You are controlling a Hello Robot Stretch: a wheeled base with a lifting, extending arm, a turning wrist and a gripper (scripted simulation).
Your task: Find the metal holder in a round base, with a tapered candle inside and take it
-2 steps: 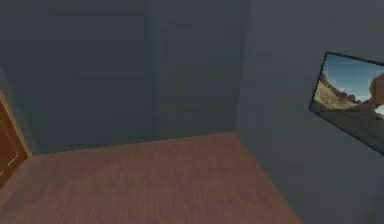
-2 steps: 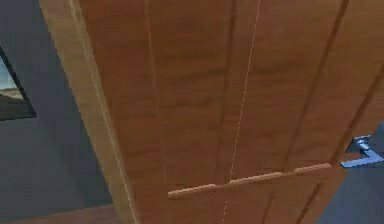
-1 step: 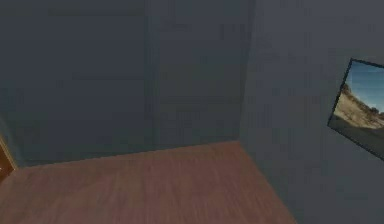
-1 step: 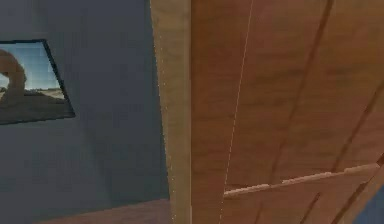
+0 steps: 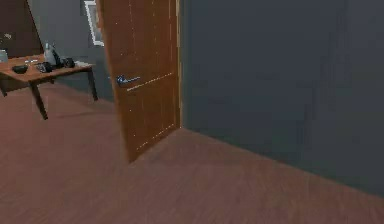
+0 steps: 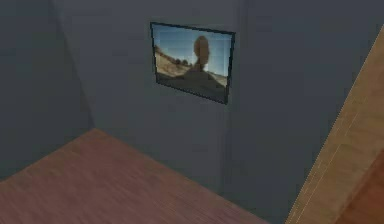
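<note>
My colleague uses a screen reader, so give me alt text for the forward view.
A wooden door with a handle stands open against a dark grey wall. At the left, a wooden table carries several small dark things; the floor is reddish-brown wood.

one wooden door (image 5: 150,70), one table (image 5: 57,72) with a few small items (image 5: 47,63), one wall picture (image 6: 193,62), one white frame (image 5: 92,25)

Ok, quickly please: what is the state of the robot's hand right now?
The hand: its state cannot be told from these pictures.
</note>
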